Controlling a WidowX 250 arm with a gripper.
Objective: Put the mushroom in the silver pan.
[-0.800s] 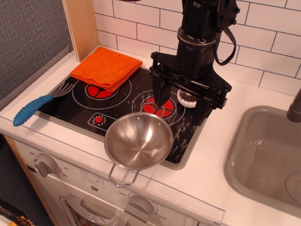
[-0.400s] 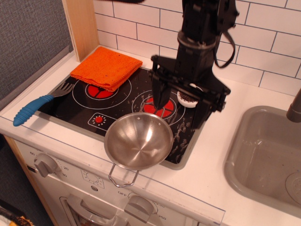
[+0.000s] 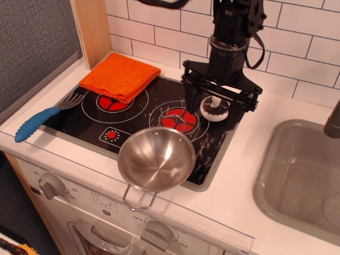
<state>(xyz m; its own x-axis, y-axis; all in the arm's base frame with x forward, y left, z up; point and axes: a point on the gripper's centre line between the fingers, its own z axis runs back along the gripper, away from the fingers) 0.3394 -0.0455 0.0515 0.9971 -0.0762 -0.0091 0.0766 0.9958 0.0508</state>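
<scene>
The pincer [image 3: 214,109] has shifted over the last second from above the right burner [image 3: 179,119] toward the back right corner of the black cooktop [image 3: 139,114], and now stands directly over the mushroom [image 3: 214,108]. Its jaws are spread wide, one finger on either side of the mushroom, not yet closed on it. The mushroom lies upside down at the cooktop's rear right edge, ribbed underside showing, and has not moved. The silver pan [image 3: 156,158] sits empty at the front edge of the cooktop, wire handle pointing forward over the white table [image 3: 249,175], well apart from the mushroom. An orange cloth [image 3: 120,76] covers the rear left corner, a blue-handled fork [image 3: 47,115] lies at the left edge, and the grey sink [image 3: 300,178] is at right. Assessment: the approach appears complete and alignment looks sound; the grasp is the step in hand, with lift and transfer to the pan outstanding. Risk: the small rounded cap may slip or roll as the jaws close.
</scene>
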